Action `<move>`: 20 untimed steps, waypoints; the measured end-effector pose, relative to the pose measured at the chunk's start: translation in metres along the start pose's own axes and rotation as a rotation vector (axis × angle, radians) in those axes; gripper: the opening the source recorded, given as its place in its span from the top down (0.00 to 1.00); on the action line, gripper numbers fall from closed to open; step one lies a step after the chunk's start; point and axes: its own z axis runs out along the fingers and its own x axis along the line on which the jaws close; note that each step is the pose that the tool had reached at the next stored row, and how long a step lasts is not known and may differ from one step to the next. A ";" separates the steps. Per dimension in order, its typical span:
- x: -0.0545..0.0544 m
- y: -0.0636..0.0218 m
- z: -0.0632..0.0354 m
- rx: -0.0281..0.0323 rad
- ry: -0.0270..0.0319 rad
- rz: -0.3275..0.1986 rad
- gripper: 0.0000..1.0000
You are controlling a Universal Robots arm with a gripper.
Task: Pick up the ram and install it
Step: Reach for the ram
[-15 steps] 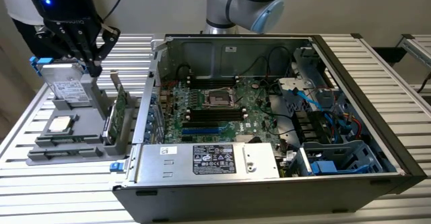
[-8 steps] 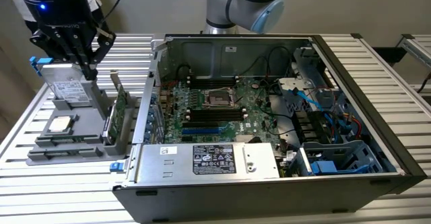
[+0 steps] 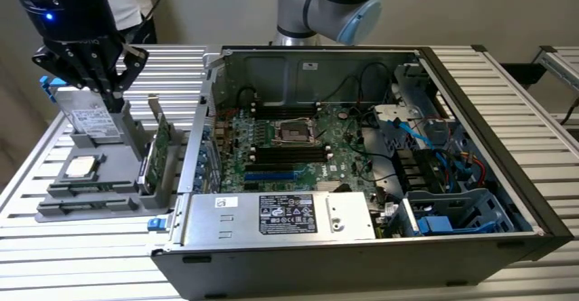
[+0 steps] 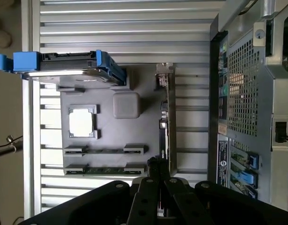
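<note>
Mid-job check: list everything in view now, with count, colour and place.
table: 1, silver slats, under everything.
computer case: 1, black, open, exterior view's right.
motherboard: 1, green, inside the case.
power supply: 1, grey, labelled, case's near edge.
tray: 1, grey, beside the case.
drive: 1, grey with blue tabs, standing at the tray's far end.
processor: 1, silver, flat in the tray.
card: 1, green with metal bracket, on edge by the case.
ram: apparently 2, dark green, tray's near holders.
arm: 1, silver and blue, behind the case.
gripper: 1, black, shut, over the tray near the drive.
</note>
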 end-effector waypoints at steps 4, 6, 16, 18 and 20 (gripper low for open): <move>0.004 -0.0021 0.0027 0.0004 0.0061 -0.004 0.90; 0.006 -0.0032 0.0041 0.0004 0.0090 -0.006 0.90; 0.017 -0.0081 0.0106 0.0013 0.0225 -0.016 0.90; 0.020 -0.0091 0.0119 0.0014 0.0250 -0.018 0.90; 0.023 -0.0097 0.0129 0.0021 0.0274 -0.020 0.90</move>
